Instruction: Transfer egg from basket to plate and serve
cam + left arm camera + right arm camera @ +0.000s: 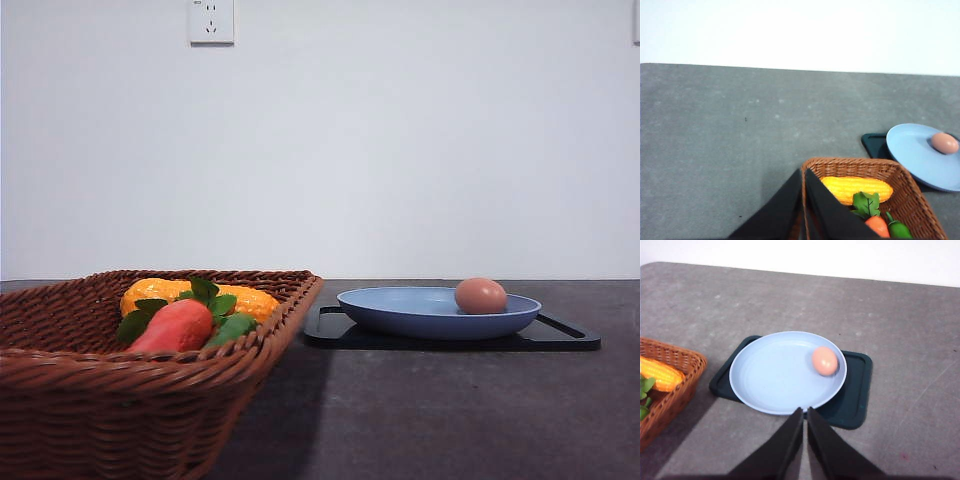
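The pinkish-brown egg (481, 296) (825, 361) (945, 143) lies in the blue plate (400, 312) (770, 375) (912, 152), toward its right side. The plate rests on a black tray (560, 336) (855, 395). At the left stands the brown wicker basket (90, 400) (910, 200) (675, 390). My left gripper (803, 172) is shut, its tips above the basket's rim. My right gripper (805, 411) is shut with nothing in it, its tips just short of the plate's near rim, apart from the egg.
In the basket lie a yellow corn cob (245, 300) (856, 189), an orange-red carrot with green leaves (175, 328) (875, 222) and a green vegetable (899, 229). Dark grey tabletop (450, 420) spreads around the tray. A white wall with a socket (211, 21) is behind.
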Tool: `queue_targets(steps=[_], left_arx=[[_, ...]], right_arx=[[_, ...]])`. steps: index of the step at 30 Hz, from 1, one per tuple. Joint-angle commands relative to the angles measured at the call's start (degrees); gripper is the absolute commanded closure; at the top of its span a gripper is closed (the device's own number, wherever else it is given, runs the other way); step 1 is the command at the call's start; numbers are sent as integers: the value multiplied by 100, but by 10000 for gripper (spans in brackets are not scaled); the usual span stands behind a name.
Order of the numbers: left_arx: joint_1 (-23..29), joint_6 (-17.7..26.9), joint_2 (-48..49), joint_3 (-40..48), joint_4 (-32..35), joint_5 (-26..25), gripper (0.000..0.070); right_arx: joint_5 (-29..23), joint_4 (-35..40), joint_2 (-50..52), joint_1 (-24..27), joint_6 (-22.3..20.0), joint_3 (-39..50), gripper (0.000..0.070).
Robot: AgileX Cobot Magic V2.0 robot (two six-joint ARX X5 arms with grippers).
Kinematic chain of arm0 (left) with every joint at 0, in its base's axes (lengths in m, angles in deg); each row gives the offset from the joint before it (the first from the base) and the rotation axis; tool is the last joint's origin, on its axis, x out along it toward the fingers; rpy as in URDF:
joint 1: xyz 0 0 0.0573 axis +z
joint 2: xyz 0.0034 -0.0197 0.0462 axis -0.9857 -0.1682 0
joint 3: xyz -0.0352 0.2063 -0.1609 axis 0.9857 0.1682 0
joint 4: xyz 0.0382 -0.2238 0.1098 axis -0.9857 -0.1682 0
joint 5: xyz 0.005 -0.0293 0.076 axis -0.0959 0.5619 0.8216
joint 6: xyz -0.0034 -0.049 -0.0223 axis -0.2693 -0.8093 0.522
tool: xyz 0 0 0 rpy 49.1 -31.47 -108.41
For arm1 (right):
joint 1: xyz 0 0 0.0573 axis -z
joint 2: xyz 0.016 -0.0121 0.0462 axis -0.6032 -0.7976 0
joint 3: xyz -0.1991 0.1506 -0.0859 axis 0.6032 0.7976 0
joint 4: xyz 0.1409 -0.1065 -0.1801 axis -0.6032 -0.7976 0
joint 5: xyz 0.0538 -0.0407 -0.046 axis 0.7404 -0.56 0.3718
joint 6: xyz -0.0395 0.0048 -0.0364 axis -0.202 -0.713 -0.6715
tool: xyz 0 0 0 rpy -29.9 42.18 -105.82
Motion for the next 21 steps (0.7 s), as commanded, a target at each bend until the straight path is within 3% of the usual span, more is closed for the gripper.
queue_targets(steps=[1, 18, 21], left_arx=[[-26, -107, 17, -53, 59, -9, 700], [-12, -67, 58, -50, 68, -6, 700], [118, 713, 327, -50, 55, 2, 700]], right_arx=[[-22, 113, -2, -31, 120, -53, 700], [-49, 117, -2, -28, 118, -61, 700], [-85, 117, -2, -26, 118, -61, 700]])
